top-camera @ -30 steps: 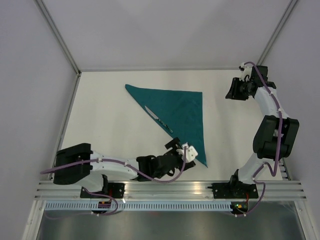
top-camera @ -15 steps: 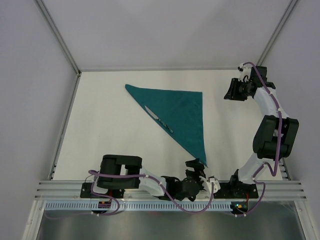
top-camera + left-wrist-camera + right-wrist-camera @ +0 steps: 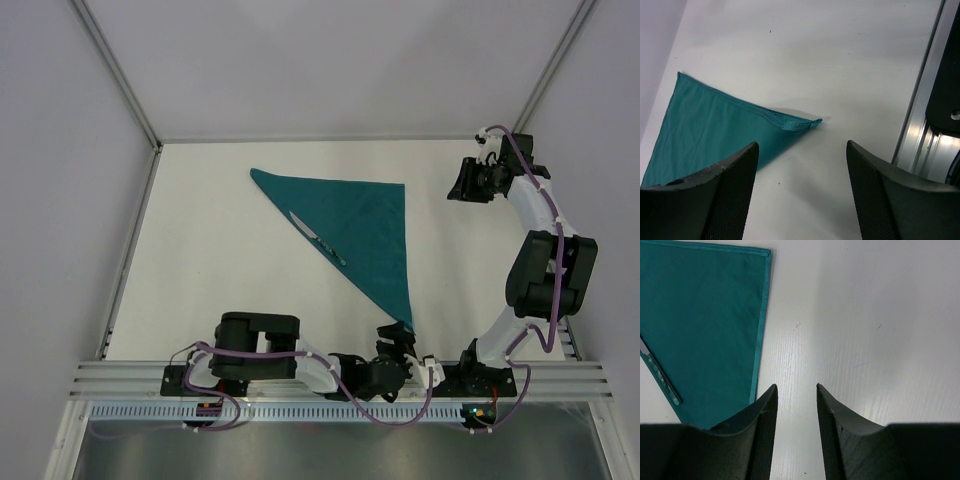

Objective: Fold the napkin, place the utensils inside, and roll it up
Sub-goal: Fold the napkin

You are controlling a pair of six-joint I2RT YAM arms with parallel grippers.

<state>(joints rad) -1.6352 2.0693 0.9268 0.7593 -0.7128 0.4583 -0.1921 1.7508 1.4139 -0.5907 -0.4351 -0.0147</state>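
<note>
The teal napkin [image 3: 365,225] lies flat on the white table, folded into a triangle whose near corner points at the front rail. A slim silvery utensil [image 3: 318,238] rests along its long diagonal edge. My left gripper [image 3: 394,340] hovers low just before that near corner, open with nothing between its fingers. The left wrist view shows the napkin's pointed corner [image 3: 805,123] just beyond the open left gripper [image 3: 802,145]. My right gripper [image 3: 460,183] hangs to the right of the napkin's far right corner, open and empty. In the right wrist view the right gripper [image 3: 796,386] is over bare table, with the napkin [image 3: 705,315] and utensil [image 3: 661,376] to its left.
The aluminium rail [image 3: 340,375] runs along the near edge, close to the left gripper, and appears in the left wrist view as the rail [image 3: 920,125]. Grey walls and a metal frame post [image 3: 120,75] bound the table on the left, back and right.
The left arm has swung away from the napkin's lower right edge and folded back toward the front rail, its jaws narrowing slightly. The napkin, utensil and right arm have stayed put.
</note>
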